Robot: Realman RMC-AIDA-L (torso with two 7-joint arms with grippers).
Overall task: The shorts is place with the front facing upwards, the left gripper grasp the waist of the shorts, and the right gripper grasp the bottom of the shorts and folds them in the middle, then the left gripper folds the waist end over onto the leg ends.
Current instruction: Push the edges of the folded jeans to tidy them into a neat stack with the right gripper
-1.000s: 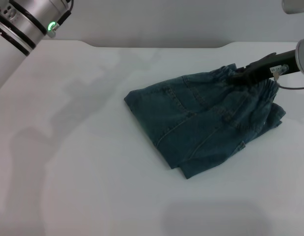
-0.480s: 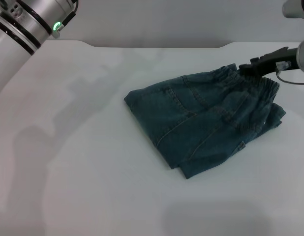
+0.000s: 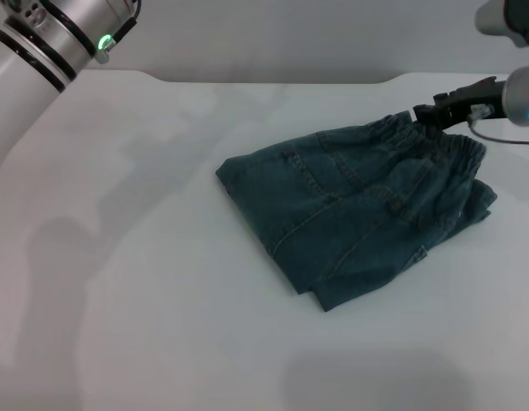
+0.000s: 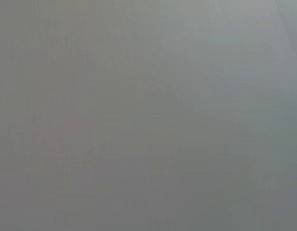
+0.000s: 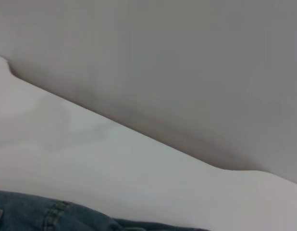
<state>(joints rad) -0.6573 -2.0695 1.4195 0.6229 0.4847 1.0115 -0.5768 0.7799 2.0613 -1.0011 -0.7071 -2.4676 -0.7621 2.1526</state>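
The shorts [image 3: 359, 214] lie folded into a compact blue-green denim bundle right of the table's middle. The waist of the shorts [image 3: 444, 145], a ruffled elastic band, lies on top at the far right end. A folded edge [image 3: 226, 175] faces left. The bottom of the shorts is not distinguishable under the upper layers. My right gripper [image 3: 425, 112] hovers just beyond the waistband's far edge, apart from the cloth. A strip of denim [image 5: 47, 214] shows in the right wrist view. The green-lit left arm [image 3: 50, 43] shows, raised at the far left corner; its gripper is out of view.
The white table [image 3: 162, 325] runs wide to the left and front of the shorts. Its far edge [image 3: 273, 81] meets a grey wall. A thin cable [image 3: 504, 137] hangs from the right wrist. The left wrist view shows only a plain grey surface.
My right gripper has drawn back up and to the right, off the waistband it rested on. The shorts have stayed put. The left arm has shifted slightly.
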